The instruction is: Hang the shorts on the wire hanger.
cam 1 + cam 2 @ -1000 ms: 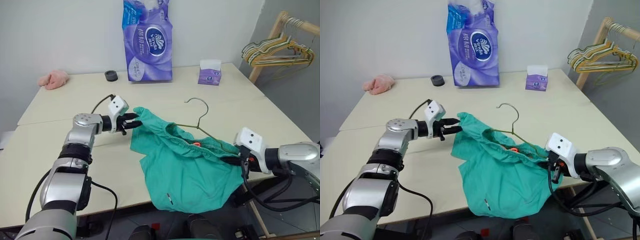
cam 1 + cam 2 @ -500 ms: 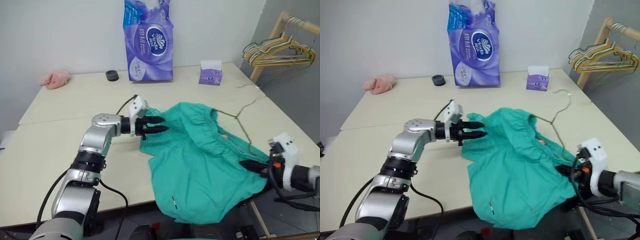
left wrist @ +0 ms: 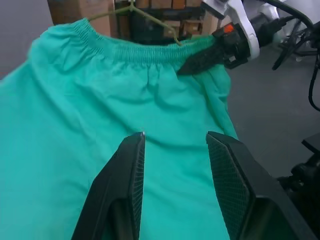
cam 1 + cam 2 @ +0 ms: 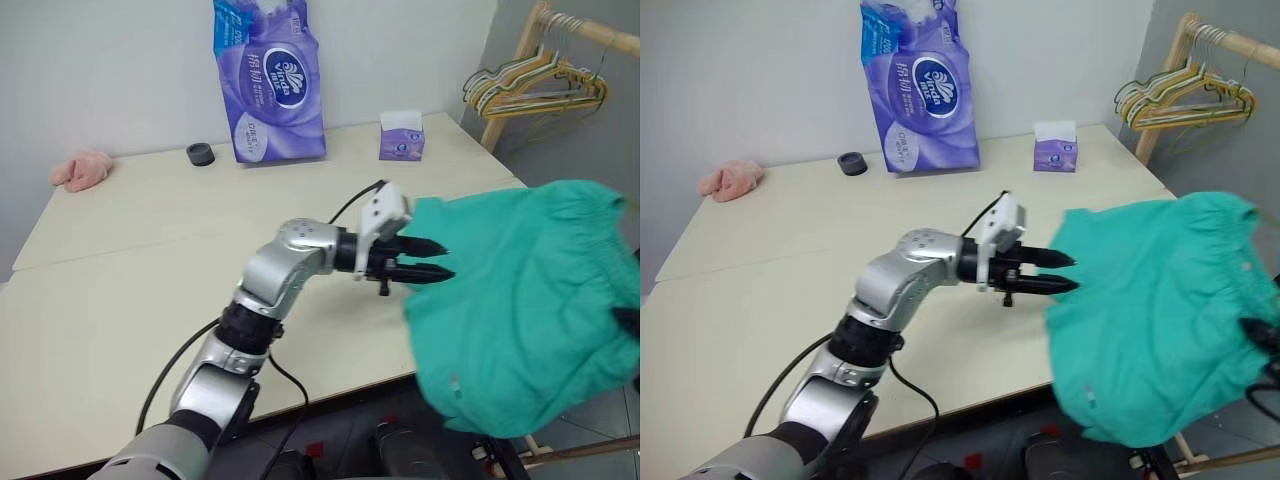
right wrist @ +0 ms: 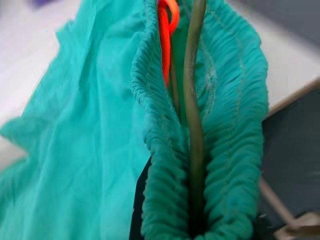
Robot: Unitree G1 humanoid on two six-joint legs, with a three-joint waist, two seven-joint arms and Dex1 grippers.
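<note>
You have the teal-green cloth shorts (image 4: 525,300) lifted off the pale wooden table (image 4: 150,250) and hanging past its right edge, over the floor. In the right wrist view the thin olive wire hanger (image 5: 194,125) runs inside the gathered elastic waistband, beside an orange loop (image 5: 167,30), so the threading looks largely done. The right gripper (image 3: 200,59) is clamped shut on the waistband with the wire – that pinch carries the whole garment. Your left gripper (image 4: 425,259) points level toward the shorts from the left, its black fingers (image 3: 131,180) parted and holding nothing, the cloth just ahead of them. What seems left – settling the waistband evenly along the wire, then perhaps taking it to the wooden rack (image 4: 545,30) at the far right, where other hangers (image 4: 530,85) hang
</note>
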